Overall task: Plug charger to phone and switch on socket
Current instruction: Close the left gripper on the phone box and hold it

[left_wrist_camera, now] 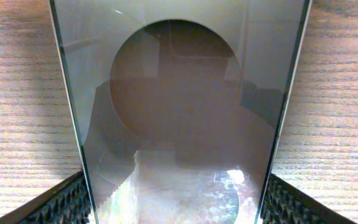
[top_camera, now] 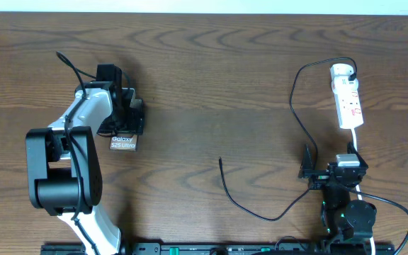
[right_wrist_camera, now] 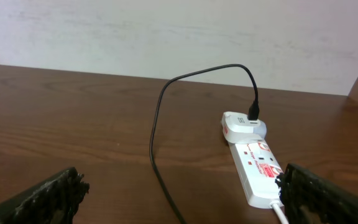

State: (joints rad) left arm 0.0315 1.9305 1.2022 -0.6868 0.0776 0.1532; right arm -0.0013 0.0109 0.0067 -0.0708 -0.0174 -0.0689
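White lettering reading "Galaxy S25 Ultra", set on two lines, stands on the dark face of the phone point(top_camera: 122, 143), at the end that shows in the overhead view; it is the only wording that can be read. The white power strip point(top_camera: 348, 106) carries small red marks and fine print along its top face, seen from overhead and from the right wrist; all of it is too small to read.

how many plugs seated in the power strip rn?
1. A white plug sits at the far end of the socket strip, the charger cable running from it. Overhead shows no other plug on the strip.
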